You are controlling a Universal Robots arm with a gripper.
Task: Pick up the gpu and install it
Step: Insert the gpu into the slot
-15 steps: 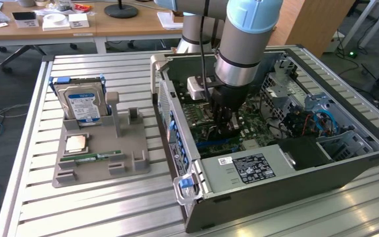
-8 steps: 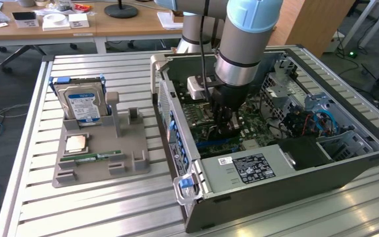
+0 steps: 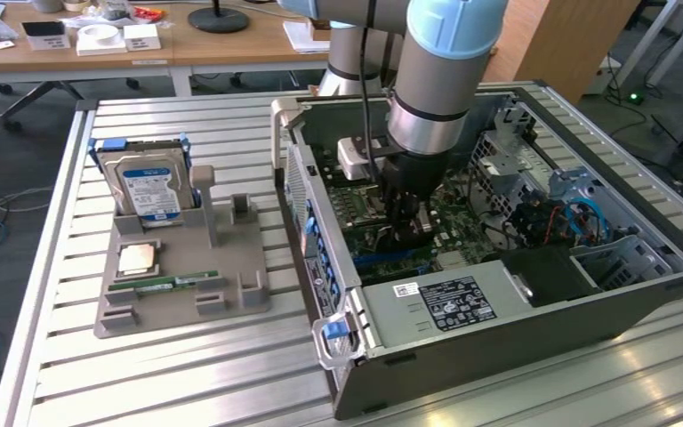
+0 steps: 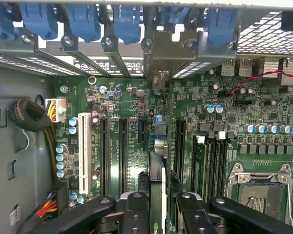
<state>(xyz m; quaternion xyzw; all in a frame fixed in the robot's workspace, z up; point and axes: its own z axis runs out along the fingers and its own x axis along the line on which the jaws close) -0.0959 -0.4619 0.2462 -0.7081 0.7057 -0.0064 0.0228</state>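
Gpu (image 4: 156,171) edge-on between gripper (image 4: 159,201) jaws

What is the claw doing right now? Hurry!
Claw: closed, holding the gpu on edge above the motherboard.

Dark gpu (image 4: 156,187), green motherboard (image 4: 132,107), blue clips (image 4: 83,22)

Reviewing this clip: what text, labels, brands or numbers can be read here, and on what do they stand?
No text can be read for certain.
Hard drive label: blue and white, print too small.
Power supply label: dark with white print, too small.
White sticker beside it: blurred.
Motherboard: printed markings too small.
Sticker behind the slot covers: blurred.
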